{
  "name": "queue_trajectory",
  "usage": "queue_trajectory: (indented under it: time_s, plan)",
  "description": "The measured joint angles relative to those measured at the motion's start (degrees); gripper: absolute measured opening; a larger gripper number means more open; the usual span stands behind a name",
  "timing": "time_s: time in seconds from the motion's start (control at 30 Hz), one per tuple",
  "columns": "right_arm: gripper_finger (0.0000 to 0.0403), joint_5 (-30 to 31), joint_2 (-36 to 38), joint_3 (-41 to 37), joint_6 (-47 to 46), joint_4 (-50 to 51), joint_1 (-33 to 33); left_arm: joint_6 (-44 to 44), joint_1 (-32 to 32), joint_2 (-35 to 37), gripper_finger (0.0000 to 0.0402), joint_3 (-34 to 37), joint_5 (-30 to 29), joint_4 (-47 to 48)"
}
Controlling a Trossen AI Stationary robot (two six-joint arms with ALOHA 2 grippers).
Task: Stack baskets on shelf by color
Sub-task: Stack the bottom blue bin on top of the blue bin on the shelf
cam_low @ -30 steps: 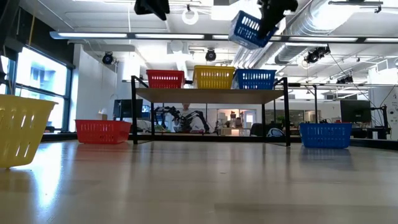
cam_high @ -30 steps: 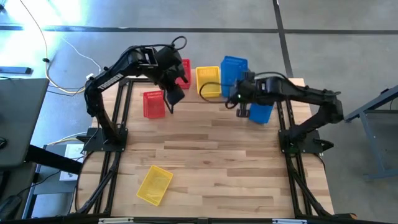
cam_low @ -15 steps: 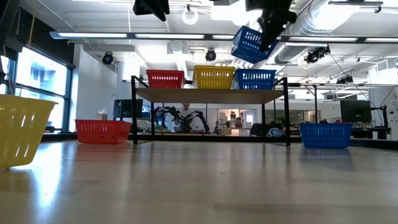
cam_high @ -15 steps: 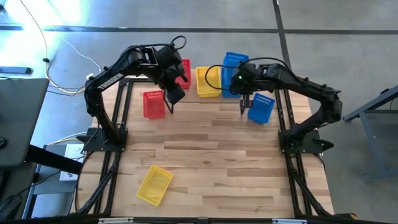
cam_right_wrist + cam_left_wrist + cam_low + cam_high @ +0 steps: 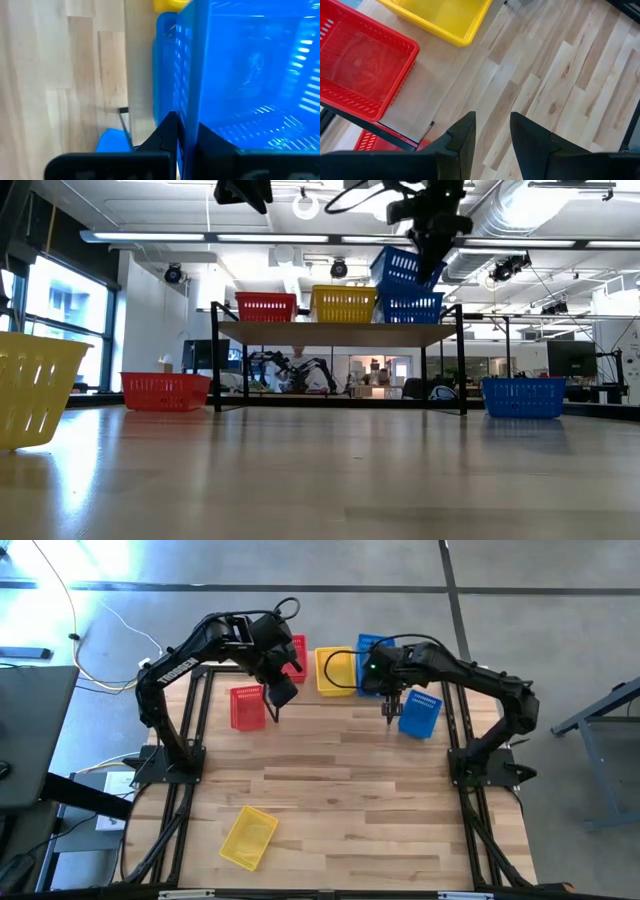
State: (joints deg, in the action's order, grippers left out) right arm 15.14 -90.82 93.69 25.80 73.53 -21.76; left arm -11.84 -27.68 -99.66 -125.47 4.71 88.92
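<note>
The shelf (image 5: 340, 332) stands at the table's far edge and carries a red basket (image 5: 266, 307), a yellow basket (image 5: 344, 304) and a blue basket (image 5: 415, 310) side by side. My right gripper (image 5: 432, 242) is shut on a second blue basket (image 5: 403, 268), which hangs tilted right above the shelf's blue one; whether the two touch, I cannot tell. My left gripper (image 5: 492, 131) waits open and empty, high above the shelf's near left corner (image 5: 281, 692). My right gripper pinches one wall of the blue basket (image 5: 188, 125) between its two fingers, one finger inside the basket and one outside. The fingers come from above, slanting down. The basket hangs tilted below them, lifted clear of the table.
On the table stand a red basket (image 5: 246, 707) left of the shelf and a blue basket (image 5: 420, 712) at its right. A yellow basket (image 5: 248, 837) stands near the front left. The table's middle (image 5: 340, 770) is bare wood.
My right gripper has carried the blue basket down to just above the shelf's blue basket. The basket hangs lower and less tilted than before.
</note>
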Motion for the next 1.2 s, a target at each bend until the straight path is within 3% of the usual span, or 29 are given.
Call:
queue_trajectory:
  time_s: [0.5, 0.77, 1.2]
  plan:
    - [0.0, 1.43, -3.22, 0.0, -0.28, 0.76, -0.13, -0.01, 0.0, -0.02, 0.011, 0.0, 0.0, 0.0]
    - [0.0, 5.29, -3.27, 0.0, -0.92, 2.26, -0.26, -2.8, 0.0, -0.02, 0.011, 0.0, 0.0, 0.04]
    - [0.0001, 3.14, -3.27, 0.0, -1.85, 2.54, -0.37, -2.99, 0.0, -0.03, 0.011, 0.0, 0.02, 1.13]
